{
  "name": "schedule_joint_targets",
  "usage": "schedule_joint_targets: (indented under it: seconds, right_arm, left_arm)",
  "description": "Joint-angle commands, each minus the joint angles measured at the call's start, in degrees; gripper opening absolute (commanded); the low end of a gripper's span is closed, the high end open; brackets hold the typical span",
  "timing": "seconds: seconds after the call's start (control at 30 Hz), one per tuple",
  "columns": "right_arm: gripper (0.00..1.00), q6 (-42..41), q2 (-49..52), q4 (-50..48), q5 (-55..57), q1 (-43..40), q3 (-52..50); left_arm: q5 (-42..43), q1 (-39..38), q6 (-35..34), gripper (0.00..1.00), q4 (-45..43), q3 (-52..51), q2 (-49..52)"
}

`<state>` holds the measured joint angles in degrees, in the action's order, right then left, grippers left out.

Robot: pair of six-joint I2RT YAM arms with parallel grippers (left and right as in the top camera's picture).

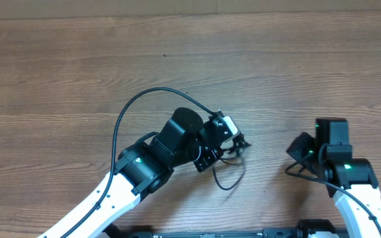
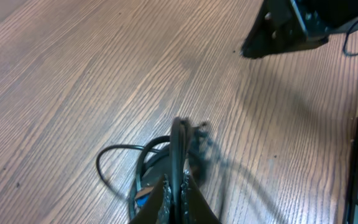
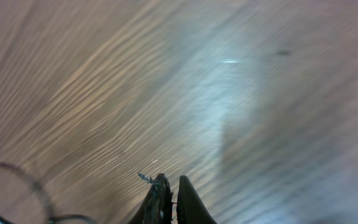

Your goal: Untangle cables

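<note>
The cables hang in the air over the table, about midway along it, at the tip of the left gripper. The right gripper sits apart, to their right.

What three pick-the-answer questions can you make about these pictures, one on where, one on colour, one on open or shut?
1. Where are the cables?
A. at the left gripper
B. in a box
C. on a chair

2. What colour are the cables?
A. red
B. black
C. white

3. How is the right gripper?
A. wide open
B. holding a cup
C. shut

Answers:
1 A: the cables bunch up right at its fingers.
2 B: every cord is black against the brown table.
3 C: its fingers sit closed together.
</note>
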<state>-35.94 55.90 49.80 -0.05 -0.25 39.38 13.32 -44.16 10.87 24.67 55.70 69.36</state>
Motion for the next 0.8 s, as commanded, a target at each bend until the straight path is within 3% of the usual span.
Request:
schedule_joint_targets:
  seconds: [0.0,0.17,0.43,0.57,0.77]
  right_arm:
    - [0.04,-4.79,0.0,1.33,2.43,-4.55,1.86]
    - [0.04,-3.45,0.0,1.68,-3.17,-9.03,1.86]
    - [0.04,14.95,0.0,-4.85,-24.35,-9.53,1.86]
    - [0.17,24.7,0.0,-6.12,-34.88,-9.51,1.86]
    - [0.25,36.46,0.0,-6.97,-50.31,-9.51,1.86]
  left_arm:
    - [-1.51,0.31,-0.66,0.04,-0.15,1.07,-1.25]
    - [-1.49,0.31,-0.66,0.04,-0.24,1.07,-1.25]
    - [-1.31,0.31,-0.87,0.04,-0.7,1.07,-1.25]
    - [1.79,0.33,-0.85,0.04,-2.23,1.07,-1.25]
    - [4.74,0.39,-0.87,0.04,-5.44,1.07,-1.25]
